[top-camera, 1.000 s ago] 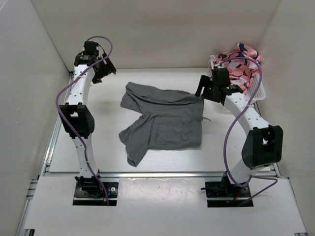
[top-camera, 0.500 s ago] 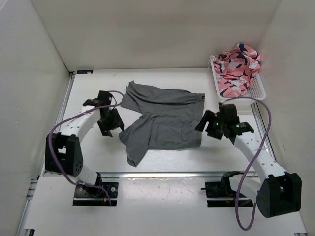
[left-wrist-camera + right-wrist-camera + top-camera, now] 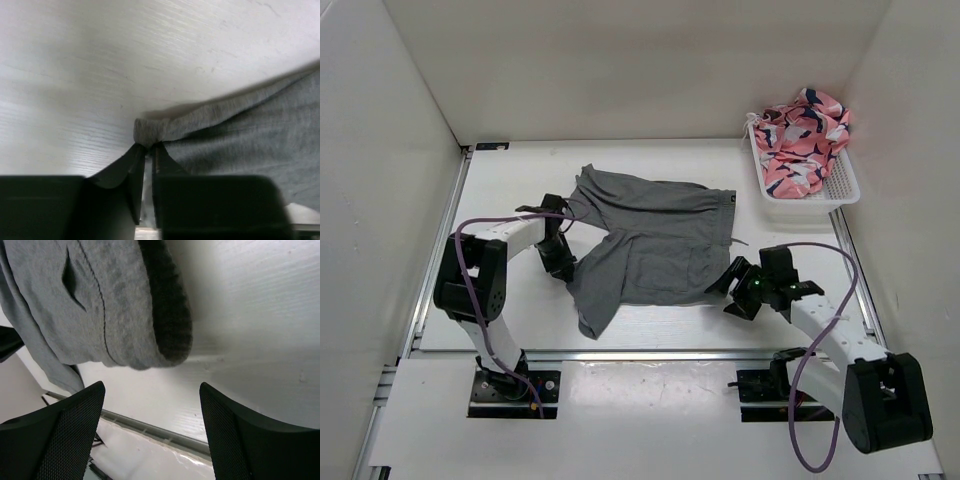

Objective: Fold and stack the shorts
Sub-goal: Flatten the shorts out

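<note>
Okay, L fingers (image 3: 131, 167) on shorts (image 3: 250, 135) hem

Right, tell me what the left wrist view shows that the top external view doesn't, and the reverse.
Left wrist only: the left tool seen close up, its fingers nearly together on a bunched hem corner of the shorts.
Top external only: the open right tool at the shorts' near right corner, and the basket holding pink patterned cloth.
Both: grey shorts lying on the white table.
</note>
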